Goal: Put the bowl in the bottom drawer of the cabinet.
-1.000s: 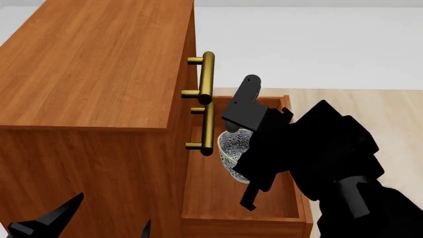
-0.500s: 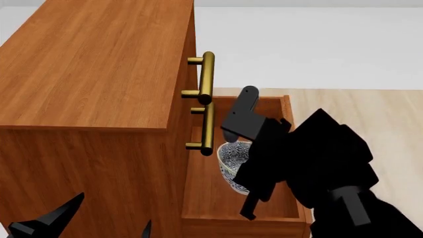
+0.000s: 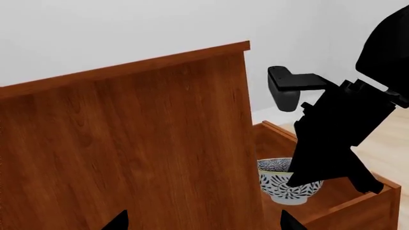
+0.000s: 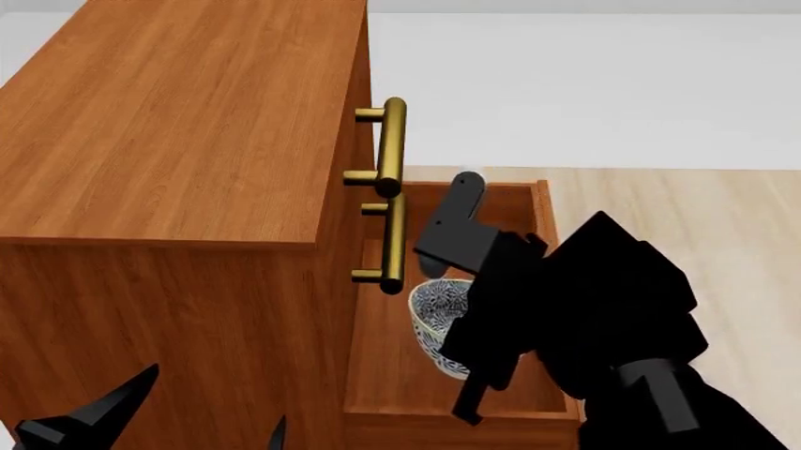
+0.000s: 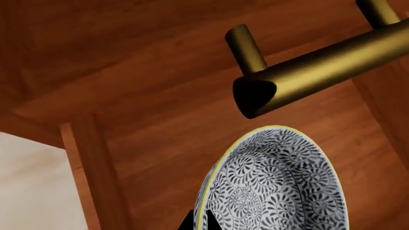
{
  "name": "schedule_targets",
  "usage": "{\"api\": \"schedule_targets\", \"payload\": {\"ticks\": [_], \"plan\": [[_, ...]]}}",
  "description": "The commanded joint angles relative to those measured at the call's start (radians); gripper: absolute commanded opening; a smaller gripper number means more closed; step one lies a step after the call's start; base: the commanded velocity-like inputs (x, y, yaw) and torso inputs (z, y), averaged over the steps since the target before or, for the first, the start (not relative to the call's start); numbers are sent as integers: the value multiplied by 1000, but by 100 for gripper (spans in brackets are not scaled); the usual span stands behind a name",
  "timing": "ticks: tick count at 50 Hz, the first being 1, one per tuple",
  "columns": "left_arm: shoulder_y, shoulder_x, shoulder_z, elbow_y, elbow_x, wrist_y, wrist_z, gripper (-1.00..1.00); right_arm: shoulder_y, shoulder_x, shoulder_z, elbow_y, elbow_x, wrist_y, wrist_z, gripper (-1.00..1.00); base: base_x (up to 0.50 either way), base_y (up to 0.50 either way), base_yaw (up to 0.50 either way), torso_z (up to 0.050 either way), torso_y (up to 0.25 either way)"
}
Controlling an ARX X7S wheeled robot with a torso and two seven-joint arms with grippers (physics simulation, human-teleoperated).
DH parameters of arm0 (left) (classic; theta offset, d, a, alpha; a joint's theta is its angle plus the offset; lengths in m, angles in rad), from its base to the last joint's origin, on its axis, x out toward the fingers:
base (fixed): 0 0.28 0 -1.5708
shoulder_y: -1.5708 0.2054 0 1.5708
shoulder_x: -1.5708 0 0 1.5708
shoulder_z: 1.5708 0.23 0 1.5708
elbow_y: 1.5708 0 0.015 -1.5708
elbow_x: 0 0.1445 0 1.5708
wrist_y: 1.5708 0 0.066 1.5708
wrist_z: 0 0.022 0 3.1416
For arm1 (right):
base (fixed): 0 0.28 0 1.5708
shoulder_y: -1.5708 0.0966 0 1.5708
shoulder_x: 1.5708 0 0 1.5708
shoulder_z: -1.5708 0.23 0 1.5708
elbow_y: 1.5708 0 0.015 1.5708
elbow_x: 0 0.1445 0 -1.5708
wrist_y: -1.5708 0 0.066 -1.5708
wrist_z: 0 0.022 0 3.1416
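The cabinet [image 4: 175,122] fills the upper left and centre of the head view, with its two upper drawers closed and their brass handles [image 4: 390,145] one below the other. The bottom drawer [image 4: 551,234] is pulled out and open, in the lower centre of the same view.

The right arm [image 4: 601,309] reaches over the drawer from the lower right. The right gripper [image 4: 482,361] holds the bowl [image 4: 438,314] by its rim, and one black finger [image 5: 195,222] shows at the rim in the right wrist view. The bowl is inside the opening of the drawer, low over its wooden floor and near the cabinet front. It looks a little tilted, and I cannot tell if its foot already touches the floor.

The left gripper [image 4: 150,412] is at the lower left edge of the head view, with its fingertips apart and holding nothing.

I judge the step in hand to be the setting down. To do it well, the bowl should go straight down and level until the base rests on the floor. It should stay clear of the lower handle. Then the fingers can part and lift away without pulling the rim.
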Motion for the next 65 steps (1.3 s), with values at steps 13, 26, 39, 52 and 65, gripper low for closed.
{"api": "schedule_targets", "payload": {"ticks": [13, 26, 39, 52, 65], "plan": [[1, -3, 4, 1, 1, 4, -5, 100, -1, -15, 38, -1, -42, 16, -27, -100, 0, 0, 0, 0, 1], [-4, -3, 5, 4, -3, -3, -7, 100, -7, -12, 35, -1, -50, 22, -37, -100, 0, 0, 0, 0, 0], [-4, -5, 9, -2, 0, 5, -7, 100, -16, -14, 29, -1, -55, 23, -40, -100, 0, 0, 0, 1, 1], [-2, -7, 9, -2, -1, 8, -10, 100, -27, -16, 23, -1, -55, 20, -38, -100, 0, 0, 0, 0, 0], [0, -9, 9, -3, -1, 14, -11, 100, -29, -18, 23, -1, -54, 22, -37, -100, 0, 0, 0, 0, 0]]}}
